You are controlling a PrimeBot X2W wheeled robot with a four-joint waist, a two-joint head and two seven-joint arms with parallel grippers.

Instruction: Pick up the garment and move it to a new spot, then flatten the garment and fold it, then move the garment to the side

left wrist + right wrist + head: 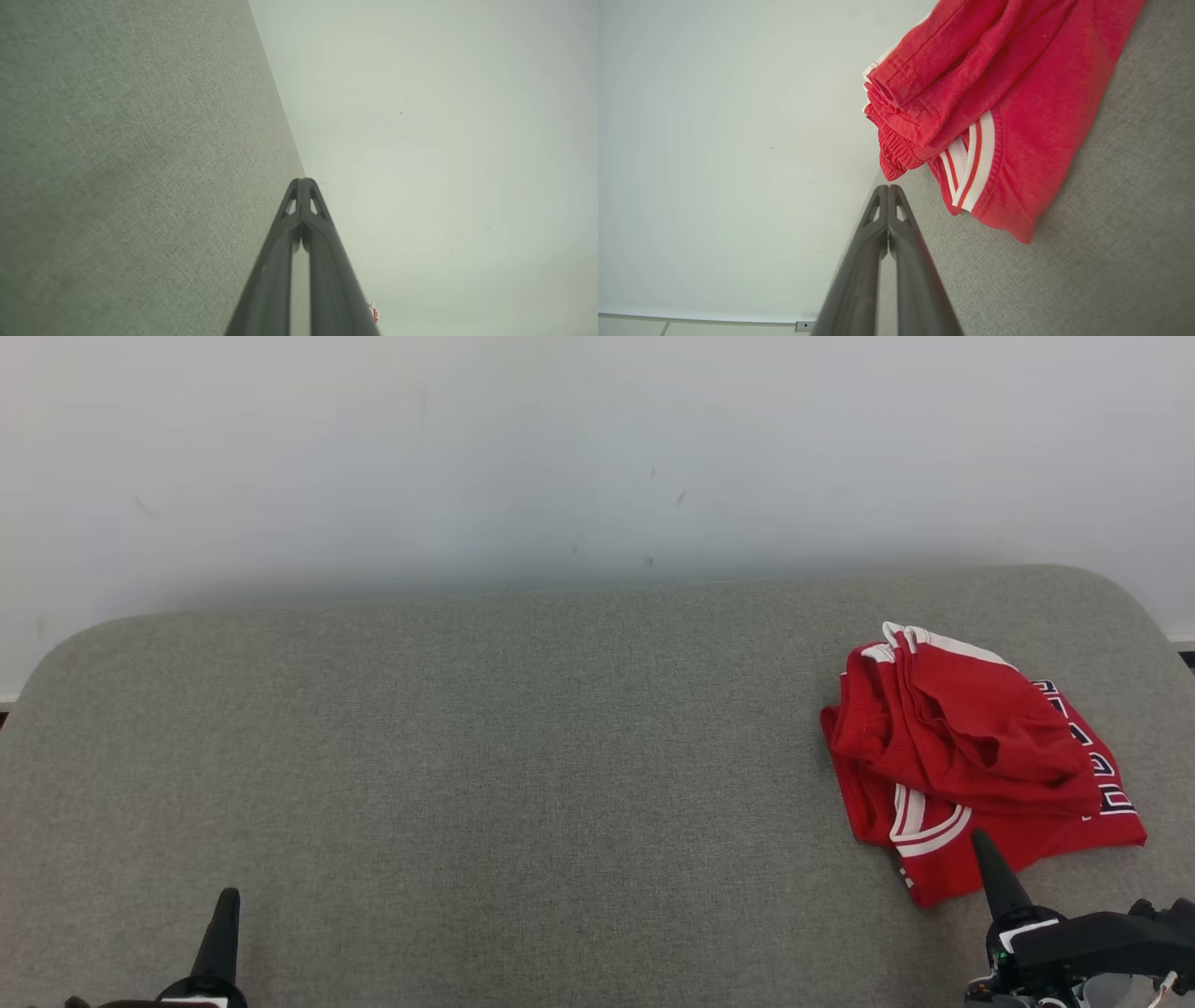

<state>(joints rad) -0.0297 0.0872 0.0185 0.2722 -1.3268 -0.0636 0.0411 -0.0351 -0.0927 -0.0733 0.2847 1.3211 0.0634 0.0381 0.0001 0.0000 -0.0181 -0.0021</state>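
Observation:
The garment (971,756) is red with white stripes and dark lettering. It lies bunched and folded over on the right part of the grey table (523,775). My right gripper (980,840) is shut and empty, its tip just at the garment's near edge. In the right wrist view the garment (999,93) lies just beyond the closed right gripper (888,187), apart from it. My left gripper (228,896) is shut at the lower left, far from the garment. The left gripper (302,181) has its fingers pressed together with nothing in them.
A pale wall (560,457) rises right behind the table's far edge. The table's corners are rounded at the far left and far right. Grey fabric stretches bare from the left gripper across to the garment.

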